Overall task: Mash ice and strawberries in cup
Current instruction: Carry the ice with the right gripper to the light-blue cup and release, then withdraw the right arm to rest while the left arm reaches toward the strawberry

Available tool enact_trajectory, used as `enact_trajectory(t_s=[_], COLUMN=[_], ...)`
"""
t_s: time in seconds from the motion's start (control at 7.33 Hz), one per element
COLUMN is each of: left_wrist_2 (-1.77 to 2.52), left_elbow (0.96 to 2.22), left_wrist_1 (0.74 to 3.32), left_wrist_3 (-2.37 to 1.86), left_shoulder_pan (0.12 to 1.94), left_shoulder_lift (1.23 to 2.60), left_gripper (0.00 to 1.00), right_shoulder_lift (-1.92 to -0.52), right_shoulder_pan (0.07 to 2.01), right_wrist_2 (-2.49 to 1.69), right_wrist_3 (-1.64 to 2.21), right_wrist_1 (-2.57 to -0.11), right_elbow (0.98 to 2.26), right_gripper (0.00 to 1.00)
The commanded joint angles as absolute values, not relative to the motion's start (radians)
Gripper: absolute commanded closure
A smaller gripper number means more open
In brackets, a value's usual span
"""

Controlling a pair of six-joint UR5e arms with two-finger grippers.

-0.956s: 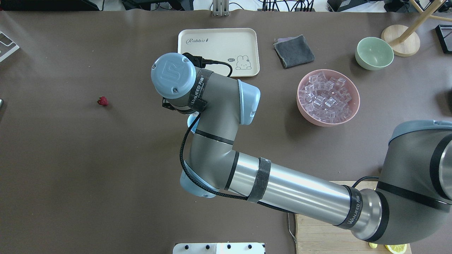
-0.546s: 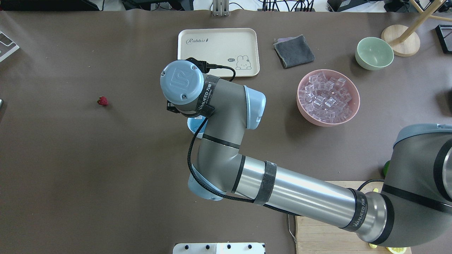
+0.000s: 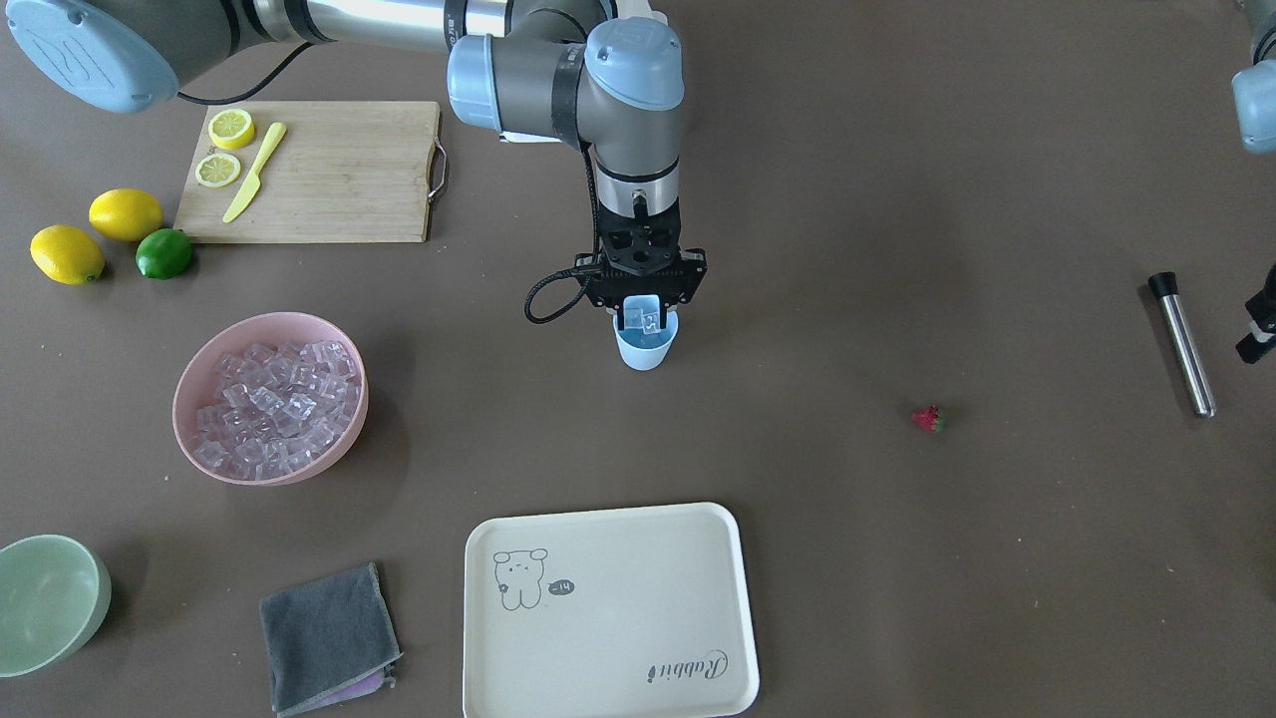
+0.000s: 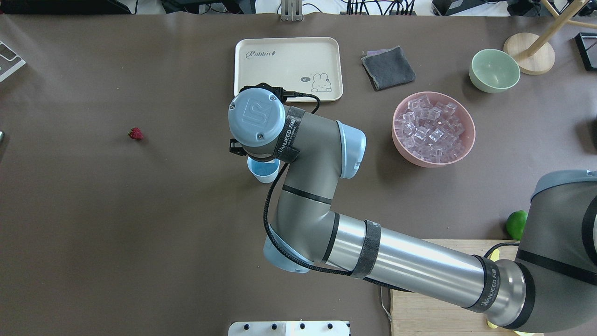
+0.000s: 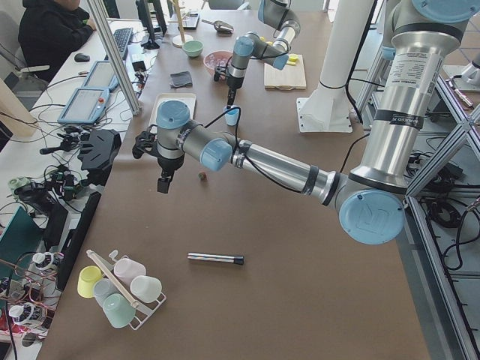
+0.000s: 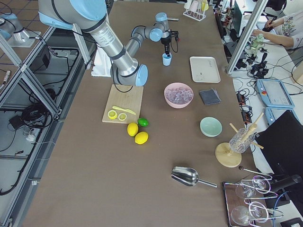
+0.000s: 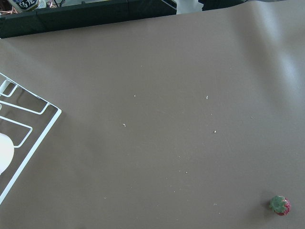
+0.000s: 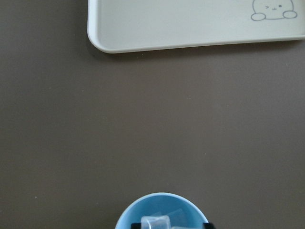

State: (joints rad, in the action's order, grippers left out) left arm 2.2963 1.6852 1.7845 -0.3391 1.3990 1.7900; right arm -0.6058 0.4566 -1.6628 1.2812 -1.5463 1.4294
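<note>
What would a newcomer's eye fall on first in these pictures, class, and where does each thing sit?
The big right arm stretches across the table, its right gripper holding two clear ice cubes just above the light-blue cup near the middle. Next come the pink bowl heaped with ice on the robot's right, and the lone red strawberry lying by itself on its left.

Overhead looks down from 6 o'clock, the front view from 12 — both share the cup (image 4: 264, 172) mid-table. Side views look along the table (image 5: 262, 315). Right wrist camera hangs close above the cup — tray (image 8: 190, 24) at 12 o'clock.
</note>
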Motion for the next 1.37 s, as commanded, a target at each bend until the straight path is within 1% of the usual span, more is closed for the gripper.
enact_trajectory(t_s=[0.0,0.14,0.27,0.41,0.55,0.68,0.82,0.96,1.09,1.23], left_wrist_2=[2.296,2.302,2.298,2.295,2.278,2.210,2.171,2.148,2.078,1.997], left_elbow=[1.692,1.693,1.695,1.690,1.683,1.680,1.684,1.677,1.668,1.645], left_wrist_1=[1.786,1.784,1.783,1.781,1.784,1.787,1.811,1.883,1.900,1.914], left_wrist_3=[-0.351,-0.353,-0.360,-0.398,-0.490,-0.536,-0.626,-0.708,-0.739,-0.752], left_shoulder_pan=[1.399,1.396,1.379,1.337,1.245,1.162,1.099,1.033,0.985,0.939], left_shoulder_lift=[1.792,1.798,1.811,1.839,1.877,1.888,1.902,1.902,1.902,1.893], left_gripper=[0.02,0.02,0.02,0.02,0.02,0.02,0.02,0.02,0.02,0.02], right_shoulder_lift=[-0.598,-0.600,-0.603,-0.606,-0.641,-0.700,-0.801,-0.895,-1.028,-1.151], right_shoulder_pan=[0.443,0.445,0.448,0.515,0.657,0.819,0.950,1.059,1.203,1.364], right_wrist_2=[-1.646,-1.647,-1.646,-1.685,-1.880,-2.048,-2.157,-2.230,-2.363,-2.481], right_wrist_3=[1.331,1.324,1.318,1.303,1.219,1.055,0.884,0.706,0.458,0.164], right_wrist_1=[-1.545,-1.545,-1.545,-1.557,-1.637,-1.720,-1.726,-1.723,-1.703,-1.684], right_elbow=[1.424,1.424,1.430,1.469,1.576,1.683,1.736,1.744,1.740,1.699], right_gripper=[0.24,0.06,0.01,0.01,0.01,0.01,0.01,0.01,0.01,0.01])
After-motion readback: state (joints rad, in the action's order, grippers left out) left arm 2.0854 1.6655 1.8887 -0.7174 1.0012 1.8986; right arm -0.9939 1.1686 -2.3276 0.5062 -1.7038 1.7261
